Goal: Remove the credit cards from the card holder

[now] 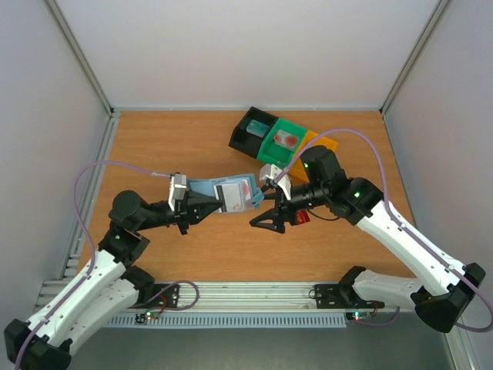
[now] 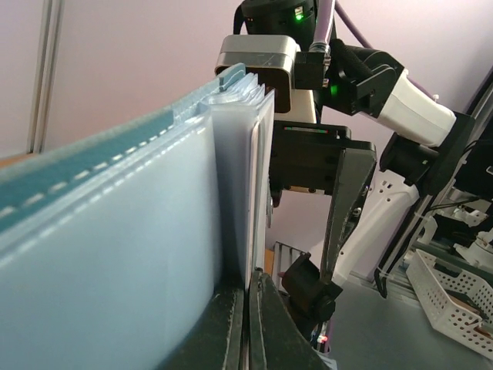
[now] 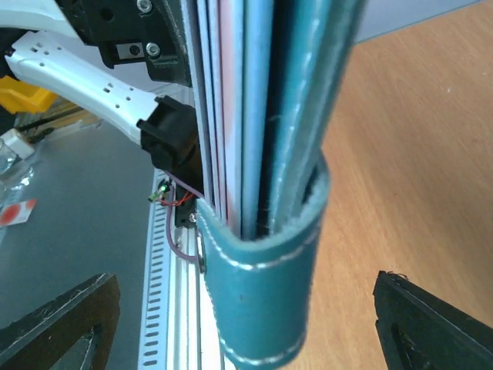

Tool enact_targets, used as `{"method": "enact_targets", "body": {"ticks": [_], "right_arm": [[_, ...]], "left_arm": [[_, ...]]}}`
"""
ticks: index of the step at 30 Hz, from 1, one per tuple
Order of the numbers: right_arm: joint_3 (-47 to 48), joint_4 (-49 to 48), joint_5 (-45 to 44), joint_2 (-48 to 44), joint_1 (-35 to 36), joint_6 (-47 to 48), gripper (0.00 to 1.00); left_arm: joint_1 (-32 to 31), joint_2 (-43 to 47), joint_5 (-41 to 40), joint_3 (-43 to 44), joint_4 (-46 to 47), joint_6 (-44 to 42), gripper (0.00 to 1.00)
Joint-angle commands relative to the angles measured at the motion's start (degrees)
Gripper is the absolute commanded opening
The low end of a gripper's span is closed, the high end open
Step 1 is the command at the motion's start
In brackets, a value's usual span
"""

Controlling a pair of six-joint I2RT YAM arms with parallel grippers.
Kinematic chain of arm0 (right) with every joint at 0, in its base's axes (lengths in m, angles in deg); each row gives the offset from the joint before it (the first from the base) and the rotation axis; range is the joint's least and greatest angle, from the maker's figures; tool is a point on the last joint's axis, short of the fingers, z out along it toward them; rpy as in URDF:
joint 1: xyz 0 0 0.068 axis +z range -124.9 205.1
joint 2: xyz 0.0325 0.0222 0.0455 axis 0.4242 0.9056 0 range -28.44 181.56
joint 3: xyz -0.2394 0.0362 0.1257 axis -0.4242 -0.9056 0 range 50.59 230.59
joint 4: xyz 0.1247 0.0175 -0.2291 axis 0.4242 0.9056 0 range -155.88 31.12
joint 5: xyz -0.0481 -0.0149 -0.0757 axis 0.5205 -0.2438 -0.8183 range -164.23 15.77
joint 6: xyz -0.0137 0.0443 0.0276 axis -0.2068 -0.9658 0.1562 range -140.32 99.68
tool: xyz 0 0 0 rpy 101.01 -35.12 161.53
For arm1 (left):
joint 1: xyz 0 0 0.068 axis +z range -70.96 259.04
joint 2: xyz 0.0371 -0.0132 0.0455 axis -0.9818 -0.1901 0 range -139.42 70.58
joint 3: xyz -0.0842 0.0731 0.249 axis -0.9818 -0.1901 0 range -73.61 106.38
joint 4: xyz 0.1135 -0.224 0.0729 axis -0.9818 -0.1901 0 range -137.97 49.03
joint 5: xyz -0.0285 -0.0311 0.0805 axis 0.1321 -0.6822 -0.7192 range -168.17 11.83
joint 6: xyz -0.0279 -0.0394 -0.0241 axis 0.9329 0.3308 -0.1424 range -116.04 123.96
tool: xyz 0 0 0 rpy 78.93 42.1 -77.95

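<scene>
Left gripper (image 1: 218, 202) clamps the light blue card holder (image 1: 202, 188) mid-frame; right gripper (image 3: 246, 308) gapes empty around its tab. A dark red card (image 1: 302, 219) apparently lies out, right of centre; several cards (image 1: 235, 193) sit pocketed.

The holder (image 1: 223, 193) is mid-table, standing on edge above the table (image 1: 177, 139) between the two grippers. The left gripper (image 1: 220, 202) is at its left end, jaws pressed together on its lower edge. The right gripper (image 1: 260, 210) is at its right end, one finger on each side of the holder and both apart from it. Cards (image 1: 235, 193) sit in the holder's pockets. A loose card (image 1: 301, 219) lies on the table just right of the right gripper. Three bins (image 1: 281, 137) stand side by side behind, right of centre.
</scene>
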Motion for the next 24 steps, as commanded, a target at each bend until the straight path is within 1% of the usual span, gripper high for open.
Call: {"method": "enact_targets", "body": {"ticks": [1,4,5,6,8,10,11,14,15,16,17,18,19,22,23,24], "right_arm": [[2.3,-0.4,4.3,1.9,0.1,-0.3,0.93],[1.8,-7.9,5.7,3.1,0.1,-4.4,0.87],[1.6,-10.1,6.2,3.4,0.1,-5.8,0.84],[1.7,-12.0,6.4,3.8,0.1,-7.4,0.78],[2.6,-13.3,7.1,5.2,0.1,-9.1,0.59],[3.3,-13.2,7.7,6.1,0.0,-9.5,0.37],[3.4,-13.1,8.0,6.0,0.1,-9.3,0.29],[2.7,-12.2,7.6,5.1,0.0,-7.7,0.06],[2.3,-11.8,7.2,4.6,0.1,-7.1,0.02],[2.0,-11.5,7.1,4.3,0.0,-6.7,0.01],[1.7,-11.1,7.1,4.1,0.0,-6.4,0.01],[1.6,-10.9,7.5,4.0,0.0,-6.4,0.01],[1.7,-10.7,8.2,4.0,0.0,-6.4,0.01],[2.3,-10.4,9.3,4.2,0.0,-6.3,0.02],[2.3,-10.3,9.1,4.1,0.0,-6.1,0.02],[2.3,-10.0,8.7,3.9,0.0,-5.7,0.02]], "left_arm": [[0.4,0.3,1.0,1.1,3.0,-0.9,0.0],[0.4,-0.1,1.0,0.8,3.4,-0.8,0.0],[0.4,-0.3,0.9,0.7,3.4,-0.9,0.0],[0.4,-0.3,1.0,0.7,3.4,-1.0,0.0],[0.4,-0.5,1.5,0.6,3.3,-1.0,0.0],[0.4,-0.5,1.5,0.5,3.2,-1.0,0.0],[0.4,-0.4,1.6,0.5,3.0,-1.0,0.0],[0.4,-0.1,2.5,0.6,2.7,-1.4,0.0],[0.4,0.0,2.8,0.7,2.6,-1.7,0.0],[0.4,0.0,3.2,0.7,2.6,-2.0,0.0],[0.4,0.1,3.6,0.7,3.0,-2.2,0.04],[0.4,0.2,4.0,0.6,3.8,-2.4,0.15],[0.4,0.2,4.4,0.4,4.7,-2.3,0.21],[0.4,-0.3,5.3,0.4,6.4,-2.0,0.28],[0.4,-0.5,5.5,0.4,6.7,-1.8,0.28],[0.4,-0.6,5.6,0.4,6.9,-1.5,0.26]]}}
